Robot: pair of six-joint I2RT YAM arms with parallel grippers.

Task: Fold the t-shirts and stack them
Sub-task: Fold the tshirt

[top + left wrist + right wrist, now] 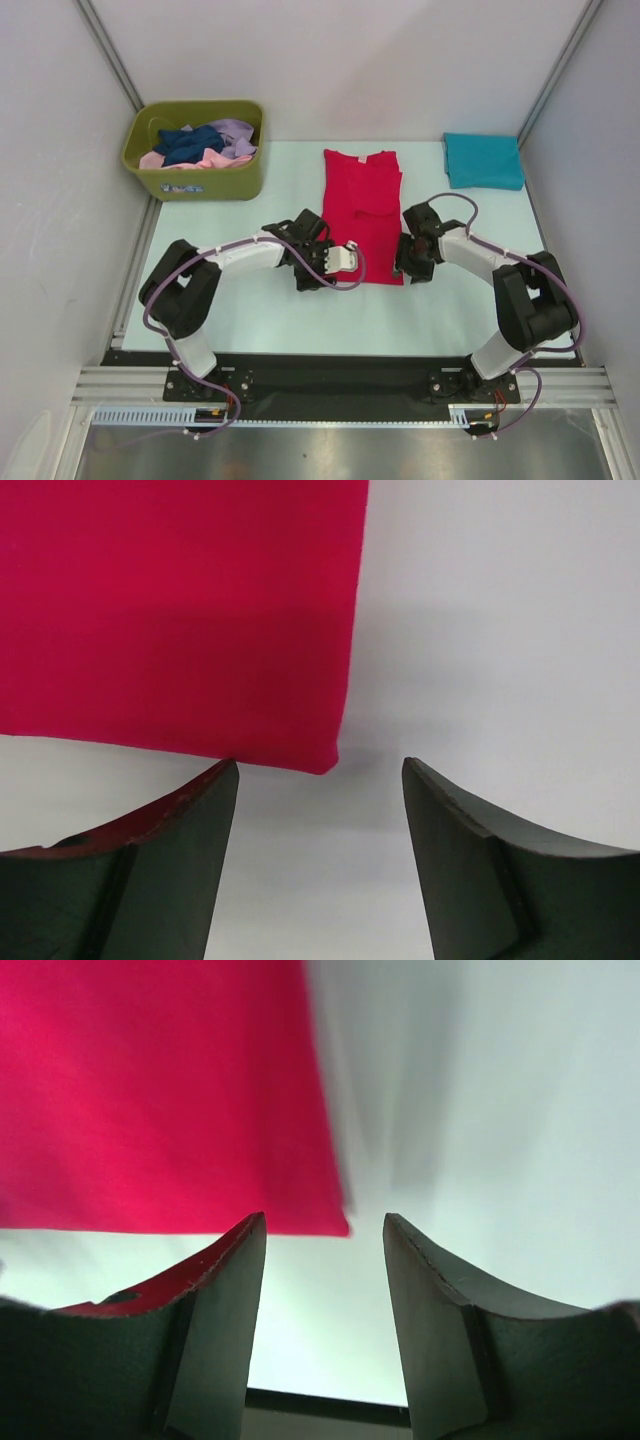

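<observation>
The spare tees point(200, 143) lay heaped in the olive bin point(195, 185) at far left. My left gripper point(320, 770) hung open and empty above the table point(270, 310), one near corner of the red t-shirt point(362, 215) just ahead of its fingertips. My right gripper point(325, 1222) stood likewise at the other near corner. I judged that a shallow bite might catch only one layer, and that uneven lifting might drag the folded strip askew. The teal t-shirt point(483, 160) lay folded far right, well apart.
</observation>
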